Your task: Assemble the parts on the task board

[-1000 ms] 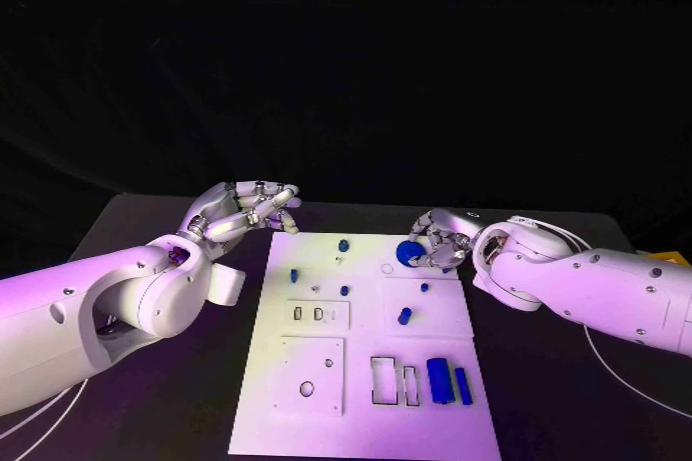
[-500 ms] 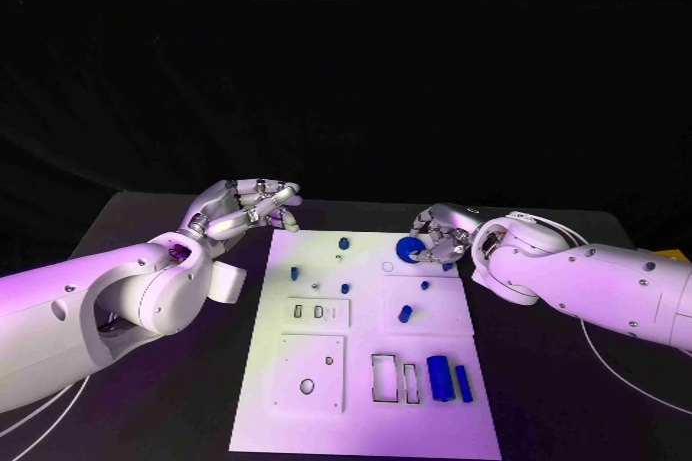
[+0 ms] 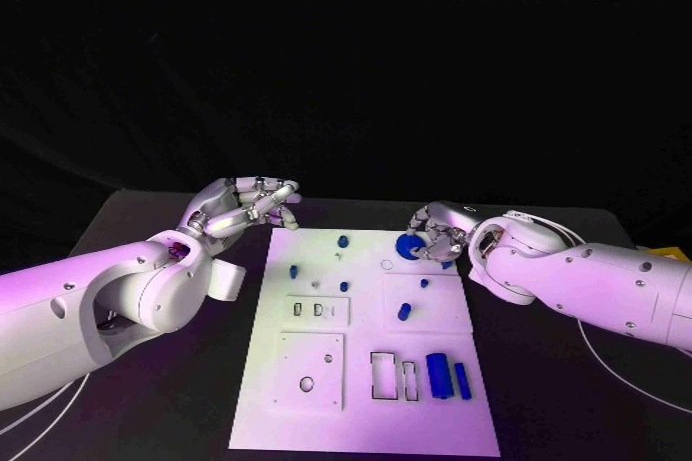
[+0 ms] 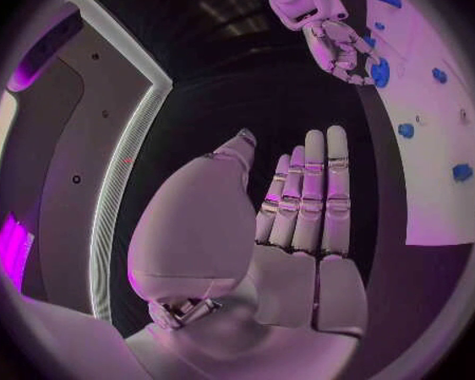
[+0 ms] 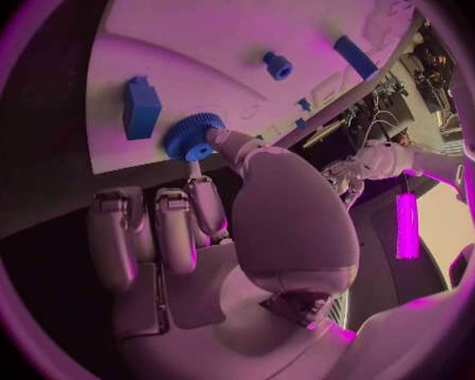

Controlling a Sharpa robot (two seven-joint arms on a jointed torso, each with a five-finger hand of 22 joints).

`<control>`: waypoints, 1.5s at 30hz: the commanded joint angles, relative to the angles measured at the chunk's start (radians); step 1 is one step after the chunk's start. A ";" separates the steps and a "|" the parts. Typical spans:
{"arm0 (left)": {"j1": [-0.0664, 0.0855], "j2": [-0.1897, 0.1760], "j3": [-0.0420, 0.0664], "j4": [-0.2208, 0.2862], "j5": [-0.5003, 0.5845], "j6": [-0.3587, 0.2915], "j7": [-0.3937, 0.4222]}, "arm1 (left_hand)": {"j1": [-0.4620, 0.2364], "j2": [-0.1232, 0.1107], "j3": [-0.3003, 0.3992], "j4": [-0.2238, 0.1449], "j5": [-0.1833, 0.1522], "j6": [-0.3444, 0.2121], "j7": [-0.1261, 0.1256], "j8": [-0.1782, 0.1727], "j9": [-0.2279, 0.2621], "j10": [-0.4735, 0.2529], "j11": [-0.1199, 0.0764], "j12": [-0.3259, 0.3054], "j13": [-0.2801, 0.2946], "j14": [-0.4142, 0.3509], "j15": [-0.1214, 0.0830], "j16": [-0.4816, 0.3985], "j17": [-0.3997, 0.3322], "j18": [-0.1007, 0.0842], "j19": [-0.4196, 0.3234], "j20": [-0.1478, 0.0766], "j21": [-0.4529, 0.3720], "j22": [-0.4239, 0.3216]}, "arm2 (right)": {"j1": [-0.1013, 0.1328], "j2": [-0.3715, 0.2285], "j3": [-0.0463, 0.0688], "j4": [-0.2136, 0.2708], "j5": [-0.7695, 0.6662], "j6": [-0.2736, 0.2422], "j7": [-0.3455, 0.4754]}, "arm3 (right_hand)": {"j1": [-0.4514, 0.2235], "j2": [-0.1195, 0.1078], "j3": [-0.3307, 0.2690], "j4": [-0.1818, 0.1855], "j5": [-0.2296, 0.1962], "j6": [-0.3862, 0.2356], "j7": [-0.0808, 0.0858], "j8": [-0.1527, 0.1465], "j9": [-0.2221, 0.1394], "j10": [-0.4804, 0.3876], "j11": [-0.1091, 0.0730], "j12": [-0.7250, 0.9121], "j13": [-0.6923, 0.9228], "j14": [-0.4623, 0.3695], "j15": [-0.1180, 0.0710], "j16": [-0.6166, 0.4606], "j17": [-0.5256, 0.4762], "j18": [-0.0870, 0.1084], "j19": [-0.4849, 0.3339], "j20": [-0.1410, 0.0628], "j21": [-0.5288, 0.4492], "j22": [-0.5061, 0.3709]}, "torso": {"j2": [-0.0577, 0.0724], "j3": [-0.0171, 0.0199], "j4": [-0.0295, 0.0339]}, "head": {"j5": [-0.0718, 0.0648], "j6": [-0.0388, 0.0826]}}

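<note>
Parts: one blue gear (image 3: pixel 410 247) (pinched by right hand (image 3: pixel 437 235)), two bars (image 3: pixel 449 378).

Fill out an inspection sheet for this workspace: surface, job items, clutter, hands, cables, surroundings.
Surface: black table, with the white task board lying in the middle.
Job's things: blue gear at the board's far right part; several small blue parts spread over the board; two long blue blocks near the rectangular slots.
Clutter: a yellow object at the table's right edge, too little shown to identify.
Hands: right hand holds the blue gear at the board; left hand holds nothing, off the board's far left corner.
Cables: white cables trail under the arms.
Surroundings: dark backdrop; equipment and wires beyond the table.
</note>
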 commanded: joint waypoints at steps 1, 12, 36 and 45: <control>0.001 0.002 0.001 0.001 0.004 0.019 0.003 | -0.003 0.006 -0.006 0.002 -0.006 -0.009 0.002 -0.006 0.000 -0.007 -0.003 -0.005 0.001 -0.007 -0.002 0.000 0.001 0.007 -0.007 -0.002 0.003 0.001 | -0.006 0.001 -0.004 0.004 -0.070 -0.030 -0.007 | -0.008 0.011 0.005 0.000 -0.004 0.085 -0.037 0.041 0.079 0.009 -0.002 0.004 0.002 0.094 -0.009 0.003 0.208 -0.013 0.061 -0.006 0.003 0.206 | 0.000 -0.0001 0.0011 | -0.001 0.002; 0.001 0.002 0.001 0.000 0.004 0.020 0.003 | -0.003 0.006 -0.006 0.002 -0.006 -0.009 0.002 -0.006 0.000 -0.007 -0.003 -0.005 0.001 -0.007 -0.002 0.000 0.001 0.007 -0.007 -0.002 0.003 0.001 | -0.007 0.001 -0.004 0.008 -0.085 -0.042 -0.013 | -0.021 0.012 0.008 0.003 -0.006 0.084 -0.038 0.042 0.082 0.009 -0.004 0.001 0.000 0.094 -0.011 0.003 0.207 -0.013 0.062 -0.009 0.004 0.208 | 0.001 0.0004 0.0003 | 0.000 0.001; 0.001 0.008 0.001 -0.003 0.004 0.023 0.001 | -0.003 0.007 -0.006 0.002 -0.006 -0.009 0.002 -0.007 0.000 -0.008 -0.003 -0.005 0.001 -0.009 -0.002 0.001 0.002 0.007 -0.009 -0.002 0.004 0.002 | 0.027 0.105 -0.004 0.136 -0.227 -0.110 -0.115 | -0.040 0.010 0.011 0.007 -0.002 0.085 -0.041 0.044 0.087 0.017 -0.007 0.003 0.007 0.095 -0.014 0.004 0.210 -0.017 0.072 -0.012 0.013 0.221 | 0.002 -0.0014 0.0020 | 0.014 0.003; 0.001 0.011 0.001 -0.002 0.004 0.023 0.001 | -0.001 0.008 -0.007 0.001 -0.006 -0.009 0.002 -0.007 0.000 -0.009 -0.003 -0.005 0.001 -0.011 -0.001 0.001 0.003 0.008 -0.011 -0.001 0.006 0.002 | 0.011 0.186 -0.010 0.101 -0.243 -0.097 -0.129 | -0.043 0.009 0.012 0.007 -0.003 0.083 -0.041 0.042 0.087 0.016 -0.007 0.002 0.004 0.094 -0.014 0.004 0.208 -0.016 0.070 -0.013 0.011 0.218 | 0.004 -0.0014 0.0044 | 0.016 0.000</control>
